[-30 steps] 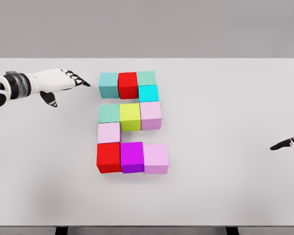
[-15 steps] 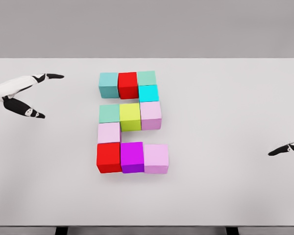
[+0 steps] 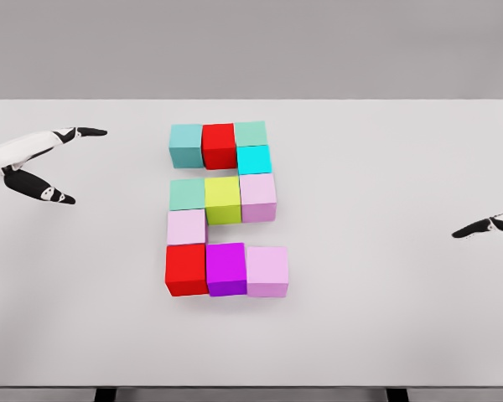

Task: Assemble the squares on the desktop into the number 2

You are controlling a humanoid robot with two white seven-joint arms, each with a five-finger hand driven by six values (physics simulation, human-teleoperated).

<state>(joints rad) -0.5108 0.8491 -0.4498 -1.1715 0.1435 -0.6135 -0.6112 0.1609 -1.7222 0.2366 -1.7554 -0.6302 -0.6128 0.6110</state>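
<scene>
My left hand (image 3: pixel 35 163) hovers at the table's (image 3: pixel 386 167) edge, fingers spread, holding nothing. The cubes (image 3: pixel 223 209) sit well apart from it, forming a 2.

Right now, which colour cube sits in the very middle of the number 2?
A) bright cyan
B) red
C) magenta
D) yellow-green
D: the yellow-green cube sits in the centre of the middle row, between the pale teal cube and the light pink cube.

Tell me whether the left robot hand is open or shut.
Open: the left robot hand has fingers spread apart and holds nothing, clear of the cubes.
</scene>
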